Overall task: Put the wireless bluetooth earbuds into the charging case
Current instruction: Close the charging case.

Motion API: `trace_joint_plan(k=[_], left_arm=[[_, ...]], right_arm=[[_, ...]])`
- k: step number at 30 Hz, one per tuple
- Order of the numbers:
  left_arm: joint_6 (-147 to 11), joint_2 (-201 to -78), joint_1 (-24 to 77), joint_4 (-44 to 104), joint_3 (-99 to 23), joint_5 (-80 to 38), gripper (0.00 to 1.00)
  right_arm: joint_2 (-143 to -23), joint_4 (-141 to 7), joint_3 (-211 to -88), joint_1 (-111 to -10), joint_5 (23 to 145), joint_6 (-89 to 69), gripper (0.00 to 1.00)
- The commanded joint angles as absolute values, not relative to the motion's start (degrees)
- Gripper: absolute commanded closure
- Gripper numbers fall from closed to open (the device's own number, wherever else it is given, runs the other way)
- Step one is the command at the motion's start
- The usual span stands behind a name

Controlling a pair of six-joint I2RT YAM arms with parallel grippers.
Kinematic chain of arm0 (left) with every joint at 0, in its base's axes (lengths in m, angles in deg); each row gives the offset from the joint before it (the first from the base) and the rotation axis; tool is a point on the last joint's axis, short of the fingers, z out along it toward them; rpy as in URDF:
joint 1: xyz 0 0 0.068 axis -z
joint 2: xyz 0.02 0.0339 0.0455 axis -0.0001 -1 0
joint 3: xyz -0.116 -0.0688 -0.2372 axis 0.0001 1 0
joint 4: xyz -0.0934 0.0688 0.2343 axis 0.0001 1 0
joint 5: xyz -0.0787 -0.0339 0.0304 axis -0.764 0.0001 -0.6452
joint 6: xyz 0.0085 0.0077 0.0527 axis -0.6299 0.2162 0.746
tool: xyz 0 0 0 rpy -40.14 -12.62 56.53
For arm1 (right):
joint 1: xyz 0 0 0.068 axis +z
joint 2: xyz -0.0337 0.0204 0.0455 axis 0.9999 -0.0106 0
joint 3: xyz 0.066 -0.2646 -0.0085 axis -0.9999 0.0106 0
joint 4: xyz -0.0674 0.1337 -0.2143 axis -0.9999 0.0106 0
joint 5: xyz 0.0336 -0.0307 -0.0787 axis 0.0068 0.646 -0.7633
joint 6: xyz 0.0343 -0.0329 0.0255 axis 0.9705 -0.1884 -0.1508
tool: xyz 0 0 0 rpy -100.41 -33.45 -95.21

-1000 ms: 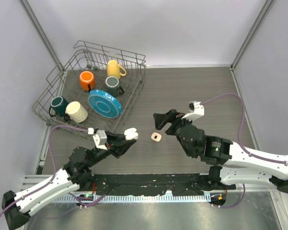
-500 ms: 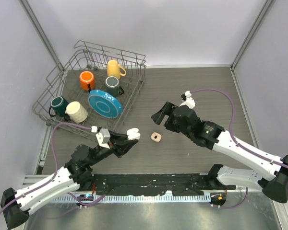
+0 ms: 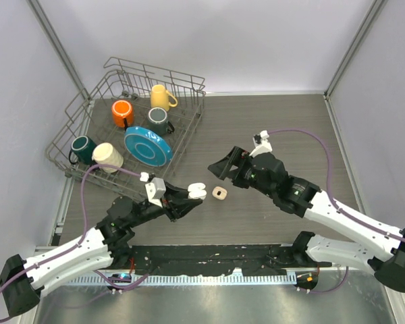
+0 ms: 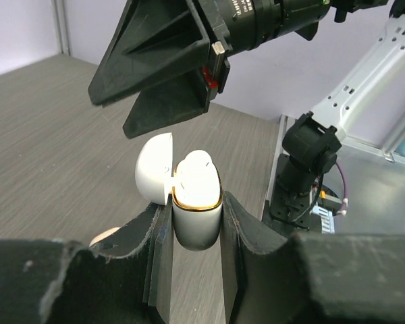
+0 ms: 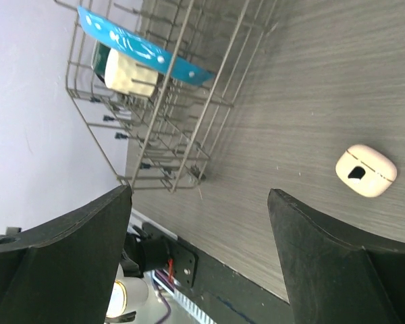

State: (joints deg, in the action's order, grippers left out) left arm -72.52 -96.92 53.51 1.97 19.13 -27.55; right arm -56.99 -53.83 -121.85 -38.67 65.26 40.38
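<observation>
Both arms have closed in toward each other, right of the rack [image 3: 156, 70], where the left tool [image 3: 192, 195] pinches the open case [image 4: 196, 219] with a bud [image 4: 196, 166] seated, and the spread, empty right tool [image 3: 219, 172] could knock it loose.

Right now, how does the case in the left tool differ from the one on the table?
The held case is white, the table case cream. The held case stands upright and open, clamped in the left tool; the table case lies flat, untouched. Both are small and rounded.
</observation>
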Motion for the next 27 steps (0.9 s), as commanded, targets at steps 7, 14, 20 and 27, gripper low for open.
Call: trace_joint_plan(k=[7,14,20,27], left_arm=[[-72.1,-97.1,53.7,-1.8,16.8,-30.9,1.00],[-72.8,-98.2,53.6,-2.1,16.4,-31.2,1.00],[-72.9,-98.8,53.7,-2.5,16.4,-31.4,1.00],[-74.5,-98.2,53.6,-3.0,16.4,-30.5,1.00]], right_arm=[[-61.3,-55.3,-127.1,-38.6,75.2,34.6,0.13],[-63.4,-52.1,-128.0,-38.2,74.4,34.3,0.13],[-63.8,-52.6,-128.8,-37.0,75.4,33.4,0.13],[-65.1,-51.4,-130.2,-35.8,77.8,32.0,0.13]])
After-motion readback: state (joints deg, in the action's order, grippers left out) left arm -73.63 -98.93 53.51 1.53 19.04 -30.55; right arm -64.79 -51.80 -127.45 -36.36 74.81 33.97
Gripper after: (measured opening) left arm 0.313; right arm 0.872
